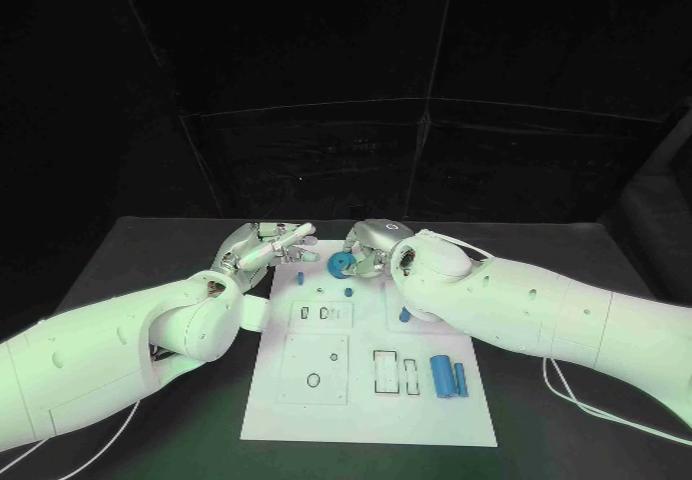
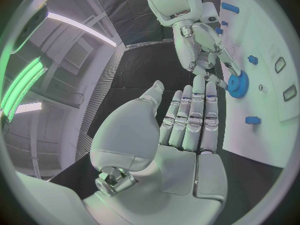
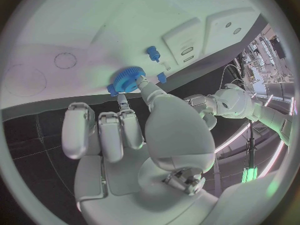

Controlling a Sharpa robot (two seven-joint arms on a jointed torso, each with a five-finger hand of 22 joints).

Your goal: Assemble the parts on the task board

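While a blue gear (image 1: 340,264) is pinched near the far edge of the white board (image 1: 368,420), both hands are gathered at that edge. The gear is gripped by the right hand (image 1: 378,243) between thumb and a fingertip, as seen in the right wrist view (image 3: 128,80); the remaining fingers (image 3: 100,130) are curled side by side, clear of it. Whether the gear already sits on its post or is being lowered cannot be told. It is judged to be held by the rim so that it can be set flat on the board.

Just left of the gear, the left hand (image 1: 267,245) is held empty, its fingers (image 2: 194,115) straight and pressed together, thumb apart, pointing toward the gear (image 2: 238,84). It seems to be kept near as a support, without touching.

The gear is a small toothed disc, bright blue, with a raised hub. Other blue pieces are seen nearer the robot than the gear: two cylinders (image 1: 451,378) lying at the board's right side, and small pegs (image 1: 349,292) just behind the gear.
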